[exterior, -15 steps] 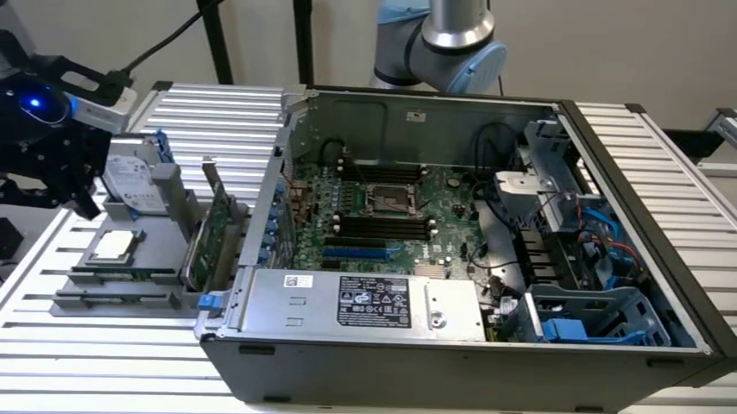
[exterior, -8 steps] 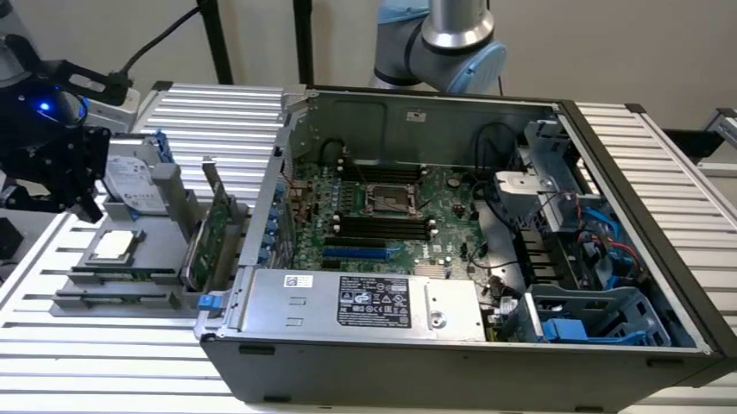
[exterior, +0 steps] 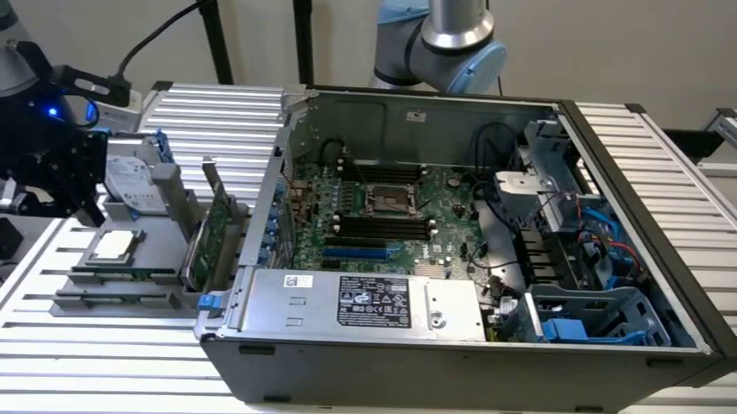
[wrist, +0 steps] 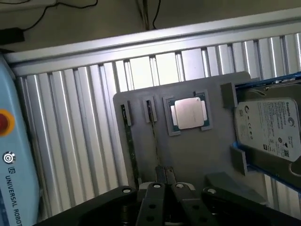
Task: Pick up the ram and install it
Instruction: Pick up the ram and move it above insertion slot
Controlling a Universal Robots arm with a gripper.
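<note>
Claw is seen from the wrist view hanging above the gray tray, not touching it. Fingertips are drawn almost together, with just a sliver between them. Whether anything is pinched there cannot be told.

Ram is seen as a thin dark stick standing on edge in a slot near one edge of the tray, to one side of the claw and apart from it. A second, thinner line runs parallel just beside it, straight up to the fingertips. Stick or bare slot: cannot be told.

On the same tray, a square silver processor chip is seated in its recess beside the slots. A hard drive in a blue frame is parked at the far end.

The tray is laid on the slatted metal desk. A blue-and-white control tablet with a red button is lying at the desk's edge.

In the exterior view the claw is held at the exterior view's left, over the tray. A green expansion card is stood upright between the tray and the open computer case. The motherboard is exposed inside the case.
</note>
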